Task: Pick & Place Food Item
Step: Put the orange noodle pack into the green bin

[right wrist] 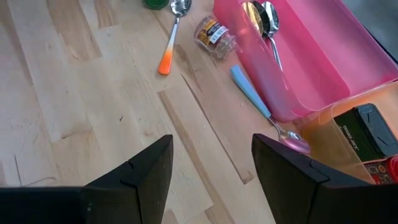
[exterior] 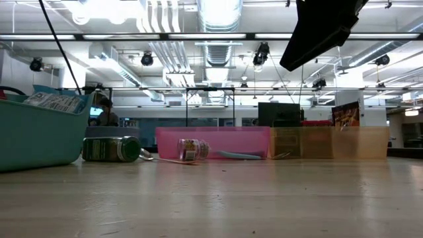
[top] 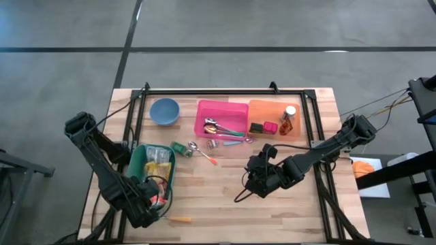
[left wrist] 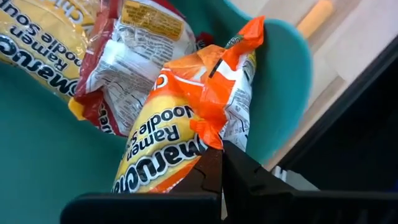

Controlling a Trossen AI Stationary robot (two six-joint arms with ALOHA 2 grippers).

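Your left gripper (left wrist: 221, 163) has its fingers pinched shut on the orange ramen noodle packet (left wrist: 186, 130), which lies inside the teal bin (top: 139, 162) with its long axis running away from the fingers. The left wrist view shows this grip. Your right gripper (right wrist: 211, 168), fingers apart and empty, hovers over bare tabletop (right wrist: 93, 99), well apart from the bin.

A blue bowl (top: 164, 111) is sitting at the far side of the wooden table (top: 225, 197), just beside a pink bin (top: 221, 117), in which spoons (top: 216, 126) are lying. An orange bin (top: 272, 114) is adjoining it, with a red-liquid bottle (top: 287, 121) and dark boxes (top: 257, 127) being kept inside. An orange-handled spoon (right wrist: 169, 37), a small jar (right wrist: 213, 34) and a blue-handled spoon (right wrist: 264, 107) are lying on the table beside the pink bin, and a green can (exterior: 110, 149) is lying on its side nearby.
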